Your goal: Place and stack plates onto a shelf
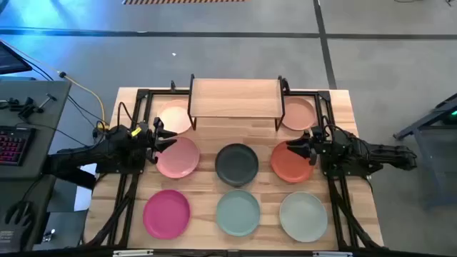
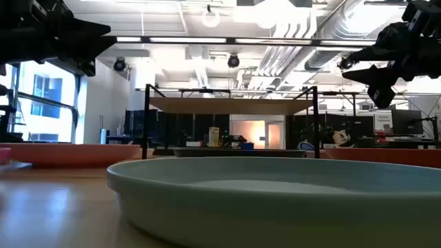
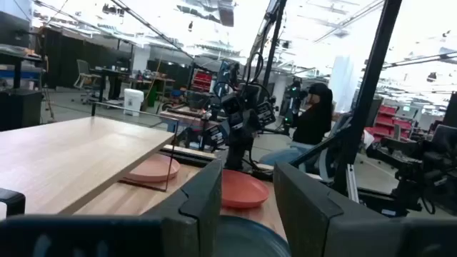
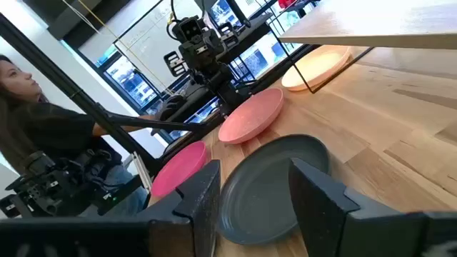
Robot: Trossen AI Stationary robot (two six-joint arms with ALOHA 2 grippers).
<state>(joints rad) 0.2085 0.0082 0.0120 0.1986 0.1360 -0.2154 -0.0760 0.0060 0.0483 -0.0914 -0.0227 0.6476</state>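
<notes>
Both grippers, left [image 1: 169,138] and right [image 1: 293,148], hover with jaws part open, holding nothing

The light wooden plank tabletop [image 1: 357,143] stands on a grey concrete floor [image 1: 214,50]. A dark desk with a red-lit keyboard [image 1: 16,143] sits beside it. Overhead run white ceiling ducts [image 2: 303,34]; a tall window [image 2: 45,96] glows, and a seated person in black [image 3: 314,118] is seen side-on.
</notes>
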